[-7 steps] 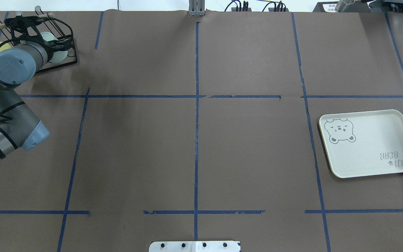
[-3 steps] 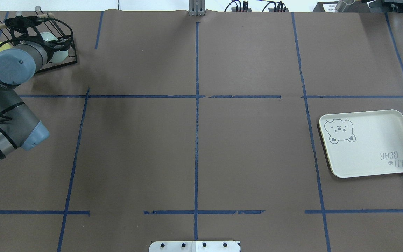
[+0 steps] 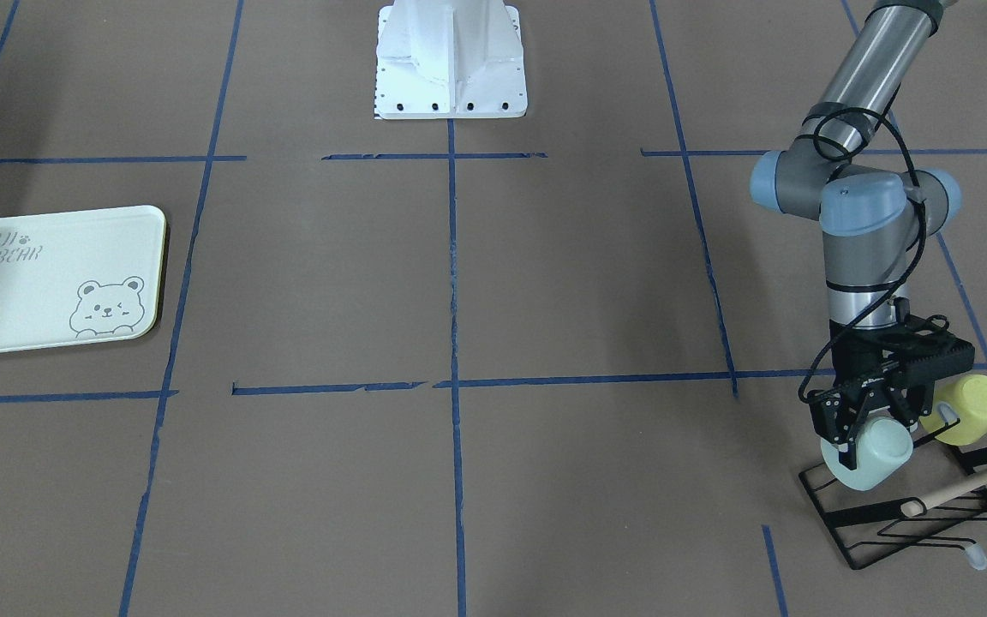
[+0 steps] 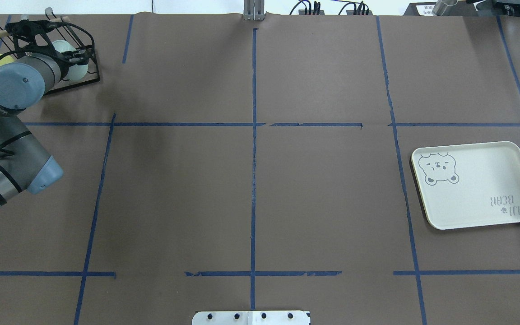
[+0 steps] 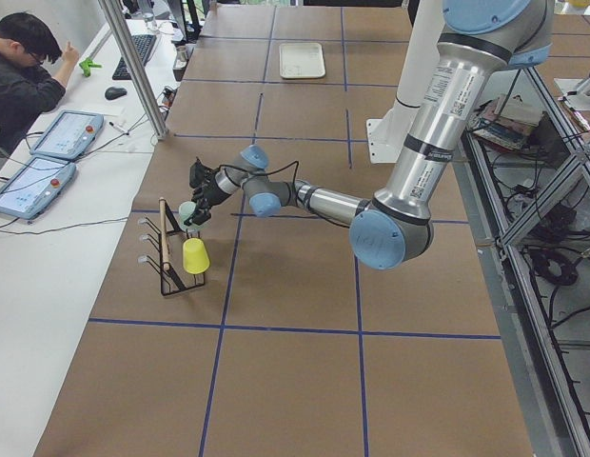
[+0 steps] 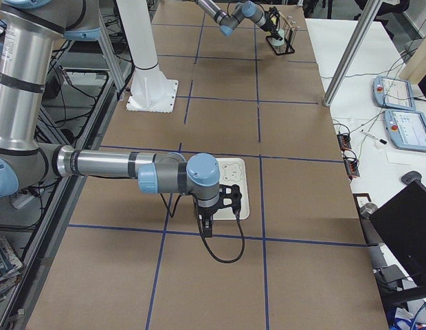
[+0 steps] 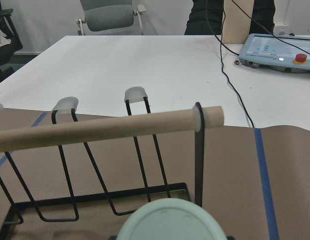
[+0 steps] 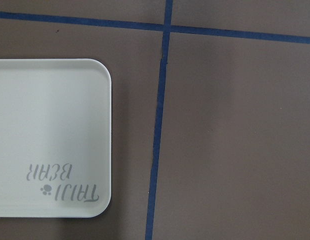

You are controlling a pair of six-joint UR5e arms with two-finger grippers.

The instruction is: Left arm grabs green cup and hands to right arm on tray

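The green cup (image 3: 875, 454) lies on its side at the black wire rack (image 3: 905, 514) in the far left corner of the table. My left gripper (image 3: 870, 426) is shut on it near its rim. In the overhead view the cup (image 4: 78, 68) shows partly under the gripper (image 4: 72, 56). The left wrist view shows the cup's round base (image 7: 170, 222) at the bottom edge. The tray (image 4: 476, 180) lies bare on the right side. My right gripper (image 6: 207, 227) hangs near the tray's corner (image 8: 45, 125). The right gripper is open.
A yellow-green cup (image 3: 973, 410) sits on the rack beside the green cup. A wooden dowel (image 7: 120, 127) runs across the rack's top. The robot's white base (image 3: 451, 60) stands at the middle of the near edge. An operator (image 5: 29, 67) sits beyond the rack.
My left gripper has closed on the green cup, and the arm and the cup have hardly moved. The tray has not moved.
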